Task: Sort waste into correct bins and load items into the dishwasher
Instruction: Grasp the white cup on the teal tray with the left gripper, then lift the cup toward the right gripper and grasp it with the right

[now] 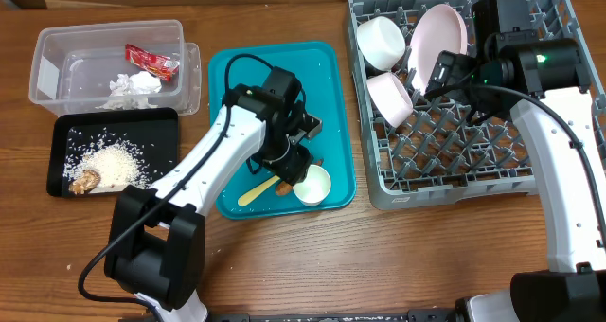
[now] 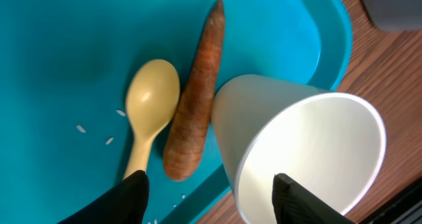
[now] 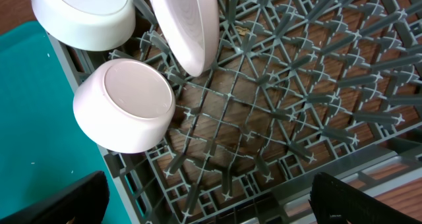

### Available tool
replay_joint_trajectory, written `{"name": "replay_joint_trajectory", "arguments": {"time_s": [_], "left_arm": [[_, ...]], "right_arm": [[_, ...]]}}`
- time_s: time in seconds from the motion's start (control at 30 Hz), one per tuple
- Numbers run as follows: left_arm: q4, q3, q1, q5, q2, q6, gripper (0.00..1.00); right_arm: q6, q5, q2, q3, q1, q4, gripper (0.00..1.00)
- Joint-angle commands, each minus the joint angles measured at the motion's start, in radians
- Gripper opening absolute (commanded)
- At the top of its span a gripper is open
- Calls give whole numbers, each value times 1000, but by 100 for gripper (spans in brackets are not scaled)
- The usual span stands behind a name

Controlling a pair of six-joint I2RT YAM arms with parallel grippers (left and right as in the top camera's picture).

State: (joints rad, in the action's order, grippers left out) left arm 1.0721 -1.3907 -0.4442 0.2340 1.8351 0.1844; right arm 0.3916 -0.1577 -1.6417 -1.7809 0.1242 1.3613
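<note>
The white cup (image 1: 312,184) stands upright at the teal tray's (image 1: 331,76) front right corner, beside the orange-brown carrot stick (image 2: 195,92) and the pale yellow spoon (image 2: 150,102). My left gripper (image 2: 210,197) is open; one finger is inside the cup's mouth (image 2: 310,158), the other outside over the tray. The grey dish rack (image 1: 530,161) holds two white bowls (image 1: 381,40) (image 1: 390,97) and the pinkish plate (image 1: 437,36) upright. My right gripper (image 3: 210,201) is open and empty above the rack (image 3: 277,118), near the bowls (image 3: 125,105) and the plate (image 3: 188,26).
The clear tub (image 1: 57,66) at the back left holds a red wrapper (image 1: 151,61) and crumpled white paper (image 1: 133,87). The black tray (image 1: 66,133) in front of it holds rice (image 1: 118,161) and a brown food lump (image 1: 85,180). A few rice grains (image 2: 109,140) lie on the teal tray.
</note>
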Motion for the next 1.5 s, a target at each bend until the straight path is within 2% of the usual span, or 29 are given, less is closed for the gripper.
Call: {"name": "replay_joint_trajectory", "arguments": {"time_s": [0.0, 0.03, 0.07, 0.1, 0.13, 0.3, 0.4, 0.53, 0.6, 0.7, 0.8, 0.9, 1.0, 1.2, 1.47], "left_arm": [[-27, 46, -24, -6, 4, 10, 49], [-35, 51, -26, -6, 4, 10, 40], [-43, 53, -26, -10, 4, 10, 25], [-50, 53, -26, -10, 4, 10, 7], [-58, 53, -25, -12, 4, 9, 4], [-59, -4, 15, 18, 2, -126, 4], [-22, -78, 76, 164, 2, -123, 4], [11, -160, 202, 422, 2, -101, 4], [11, -174, 271, 562, 2, -99, 4], [22, -176, 372, 789, 2, -47, 4], [54, -176, 449, 946, 2, 0, 4], [82, -176, 494, 1041, 2, 19, 4], [99, -176, 504, 1110, 2, 19, 4], [102, -176, 496, 1209, 2, 18, 4], [105, -175, 495, 1337, 2, 18, 4]], "right_arm": [[-6, -10, 24, -3, -2, -6, 100], [-6, -10, 24, -3, -2, -6, 100], [-6, -10, 24, -3, -2, -7, 100], [-6, -10, 24, -3, -2, -8, 100], [-6, -6, 24, -3, -2, -10, 100], [-3, 86, 24, -3, -2, -13, 100], [-11, 208, 24, -3, -2, -29, 100], [-96, 497, 24, 35, 0, -128, 99], [-140, 678, 24, 89, 4, -225, 99], [-143, 837, 24, 180, 18, -374, 99], [-142, 995, 24, 284, 39, -552, 99], [-136, 1150, 23, 380, 69, -753, 99], [-129, 1208, 23, 441, 113, -905, 98], [-130, 1207, 21, 454, 208, -1040, 97], [-130, 1208, 21, 454, 237, -1097, 96]]}}
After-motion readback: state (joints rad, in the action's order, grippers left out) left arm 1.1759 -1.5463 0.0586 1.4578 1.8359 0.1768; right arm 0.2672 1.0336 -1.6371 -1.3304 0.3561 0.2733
